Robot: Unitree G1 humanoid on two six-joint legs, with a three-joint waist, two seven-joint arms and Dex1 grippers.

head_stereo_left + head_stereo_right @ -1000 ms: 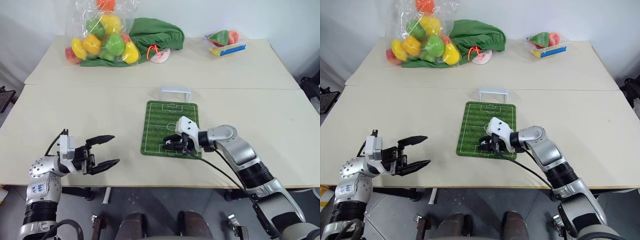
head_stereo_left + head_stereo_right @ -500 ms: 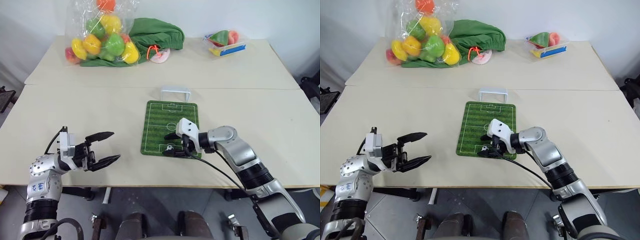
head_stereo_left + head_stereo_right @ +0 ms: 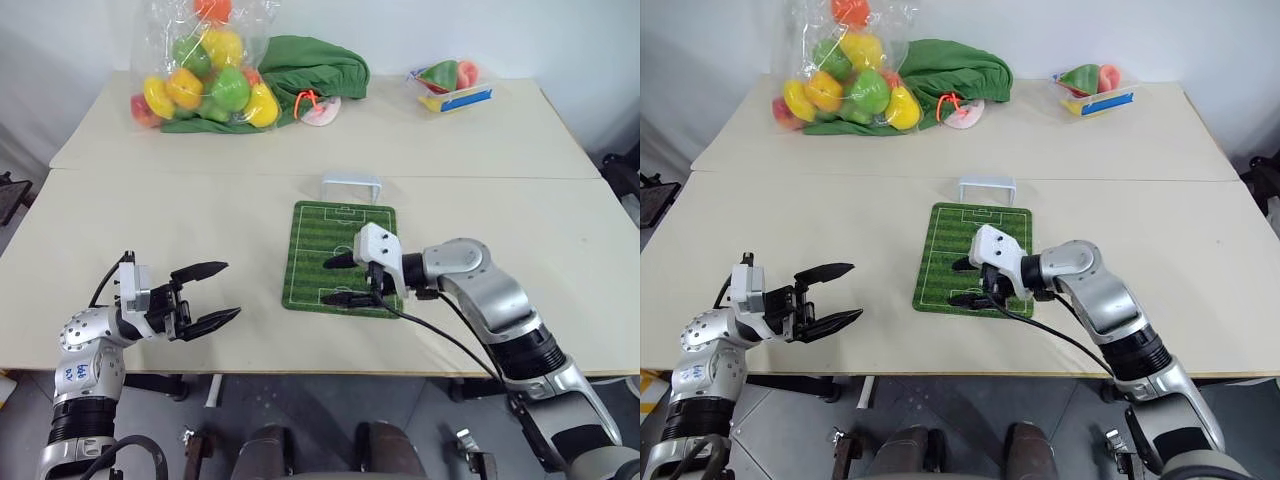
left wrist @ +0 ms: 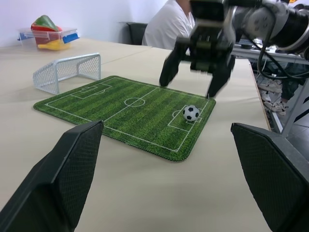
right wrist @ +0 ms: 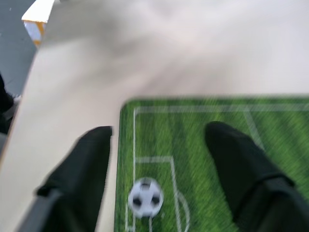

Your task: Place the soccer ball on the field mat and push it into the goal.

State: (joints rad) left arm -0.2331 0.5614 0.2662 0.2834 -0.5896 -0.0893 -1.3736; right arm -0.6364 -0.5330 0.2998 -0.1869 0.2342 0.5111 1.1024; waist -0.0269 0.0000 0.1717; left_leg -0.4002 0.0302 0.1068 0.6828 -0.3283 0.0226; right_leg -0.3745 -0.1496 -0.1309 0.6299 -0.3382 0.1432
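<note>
Placing step looks done: the soccer ball (image 4: 191, 113) sits free on the field mat (image 3: 340, 255), in the penalty box at the near end, just below the right claw (image 3: 339, 279) and apart from its fingers (image 5: 244, 169). That claw hangs over the mat's near end, jaws spread wide, nothing between them; from its wrist view the ball lies on the turf between and beneath the two fingers. The goal (image 3: 351, 185) stands on the table (image 3: 200, 215) just past the mat's far edge, well beyond the claw, mouth facing the mat. Left claw (image 3: 205, 296) hovers open and empty over the table, well off to the side of the mat. Judged step in hand: the push. Next move calls for bringing a right finger down behind the ball, on the side away from the goal, then a straight, gentle sweep along the mat's length. Risk: the ball is tiny and light; an off-centre nudge could roll it sideways off the mat.
</note>
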